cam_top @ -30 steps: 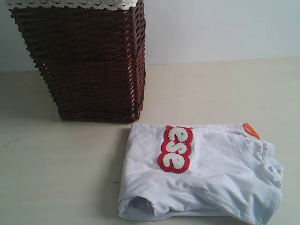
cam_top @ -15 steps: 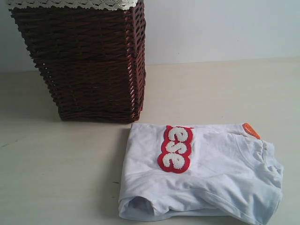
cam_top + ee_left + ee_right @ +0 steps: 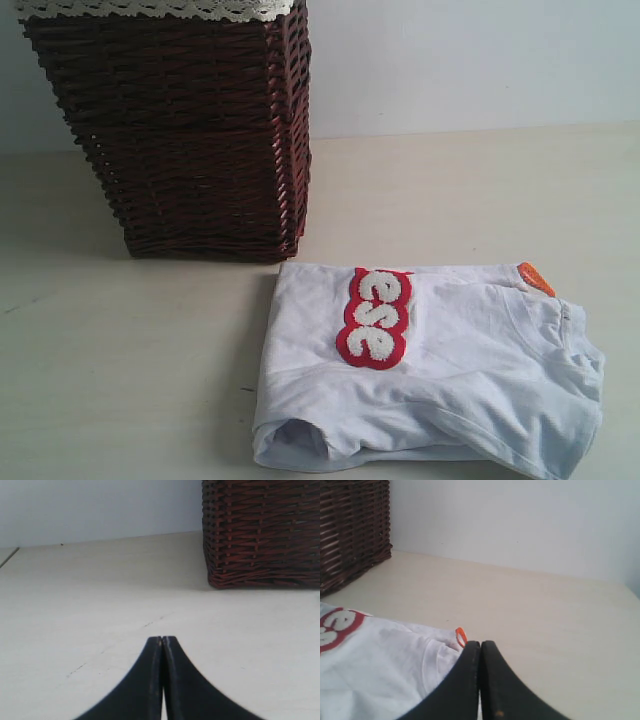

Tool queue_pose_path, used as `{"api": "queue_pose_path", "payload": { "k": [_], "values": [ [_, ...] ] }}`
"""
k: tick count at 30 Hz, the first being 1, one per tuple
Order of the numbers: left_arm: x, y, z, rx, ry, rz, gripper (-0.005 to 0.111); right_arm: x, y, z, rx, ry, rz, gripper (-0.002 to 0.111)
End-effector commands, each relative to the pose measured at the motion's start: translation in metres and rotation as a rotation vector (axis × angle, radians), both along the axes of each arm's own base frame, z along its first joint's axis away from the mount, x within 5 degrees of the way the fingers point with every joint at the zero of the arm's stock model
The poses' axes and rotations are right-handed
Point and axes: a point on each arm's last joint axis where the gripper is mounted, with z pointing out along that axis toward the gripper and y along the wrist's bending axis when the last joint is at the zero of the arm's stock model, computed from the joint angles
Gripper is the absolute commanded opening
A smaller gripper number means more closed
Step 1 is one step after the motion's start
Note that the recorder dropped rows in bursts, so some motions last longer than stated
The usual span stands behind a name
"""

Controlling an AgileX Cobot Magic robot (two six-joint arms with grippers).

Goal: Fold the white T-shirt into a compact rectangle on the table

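Note:
The white T-shirt (image 3: 440, 380) lies folded into a rough rectangle on the table (image 3: 120, 380), front right in the exterior view. Its red-outlined fuzzy lettering (image 3: 375, 318) faces up and the orange neck tag (image 3: 535, 277) shows at the far right corner. No arm appears in the exterior view. In the left wrist view my left gripper (image 3: 162, 639) is shut with nothing in it, over bare table (image 3: 75, 605). My right gripper (image 3: 480, 643) is shut and empty too, beside the T-shirt (image 3: 375, 665) near the orange tag (image 3: 461, 636).
A tall brown wicker basket (image 3: 180, 140) with white lace edging (image 3: 150, 8) stands at the back left, just behind the shirt. It also shows in the left wrist view, the basket (image 3: 262, 535), and in the right wrist view, the basket (image 3: 350, 530). A pale wall (image 3: 470, 60) closes the back.

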Motion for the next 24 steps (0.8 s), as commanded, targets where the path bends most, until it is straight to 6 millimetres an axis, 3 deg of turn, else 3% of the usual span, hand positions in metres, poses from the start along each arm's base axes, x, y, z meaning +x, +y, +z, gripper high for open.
{"api": "queue_pose_path", "payload": {
  "k": [1,14,24],
  "values": [
    [-0.0004,-0.0008,0.0011,-0.009,-0.009,-0.008,0.000,0.0003,-0.0029,-0.0007,-0.128,-0.018,-0.008,0.000],
    [-0.0004,-0.0008,0.0011,-0.009,-0.009,-0.008,0.000,0.0014,-0.0016,0.0081,-0.111,-0.116,-0.002,0.000],
    [-0.0004,-0.0008,0.0011,-0.009,-0.009,-0.008,0.000,0.0006,-0.0027,0.0014,-0.125,-0.041,-0.008,0.000]
  ]
}}
